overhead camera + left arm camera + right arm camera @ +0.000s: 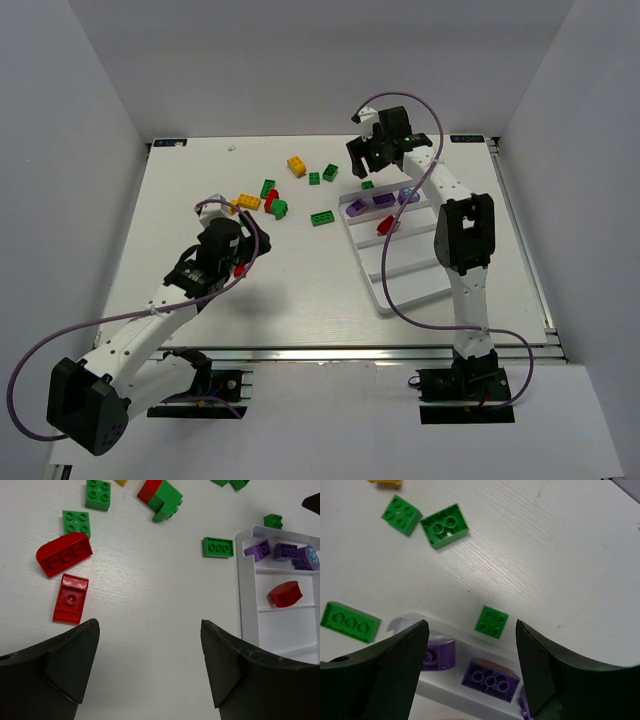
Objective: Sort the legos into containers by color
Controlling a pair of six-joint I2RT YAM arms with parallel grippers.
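Fingers point(60, 670) of the left arm spread empty over red legos point(70, 598) on the desk point(150, 570); right fingers point(380, 675) spread empty above the white tray point(244, 605).
Bricks look light, rigid, slick: pinch flat sides, not studs. Purple legos point(490, 677) lie in the farthest compartment.

White bench point(200, 180) with bricks and a tray
Loose green, red and yellow-orange legos point(321, 218) lie scattered beside the white tray point(361, 255).

Left fingers point(50, 677) and right fingers point(377, 680) gape wide, empty.
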